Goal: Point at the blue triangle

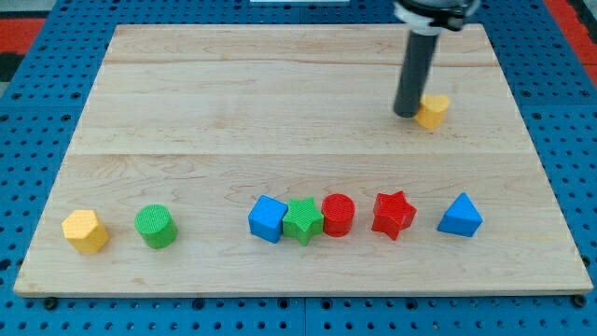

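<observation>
The blue triangle (pixel 460 216) lies near the view's bottom right on the wooden board (pixel 280 103). My tip (pixel 407 113) is near the view's top right, well above the triangle and a little to its left. It stands right beside a small yellow block (pixel 432 110), at that block's left side. Whether the tip touches the yellow block I cannot tell.
A row runs along the view's bottom: a yellow hexagon (pixel 85 231), a green cylinder (pixel 155 226), a blue cube (pixel 268 218), a green star (pixel 302 220), a red cylinder (pixel 338 215), a red star (pixel 393 215). A blue pegboard (pixel 569 112) surrounds the board.
</observation>
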### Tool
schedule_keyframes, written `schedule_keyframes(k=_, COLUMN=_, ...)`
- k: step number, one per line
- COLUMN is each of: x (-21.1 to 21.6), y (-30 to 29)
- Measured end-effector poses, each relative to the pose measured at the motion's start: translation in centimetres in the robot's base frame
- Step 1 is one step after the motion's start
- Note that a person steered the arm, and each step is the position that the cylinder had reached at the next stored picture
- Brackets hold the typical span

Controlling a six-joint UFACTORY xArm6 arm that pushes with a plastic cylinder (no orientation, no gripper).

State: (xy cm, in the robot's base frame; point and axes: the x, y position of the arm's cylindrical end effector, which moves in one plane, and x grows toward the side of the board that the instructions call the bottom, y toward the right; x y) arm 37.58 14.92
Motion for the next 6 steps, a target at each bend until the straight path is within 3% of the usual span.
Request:
schedule_keyframes(k=1, x=0.8, y=-1.6)
schedule_keyframes(k=2, x=9.2, y=2.4)
schedule_keyframes(k=3, x=14.9, y=11.0)
schedule_keyframes(k=4, x=19.9, y=9.0)
schedule_keyframes(k=6, x=14.1, y=1.6)
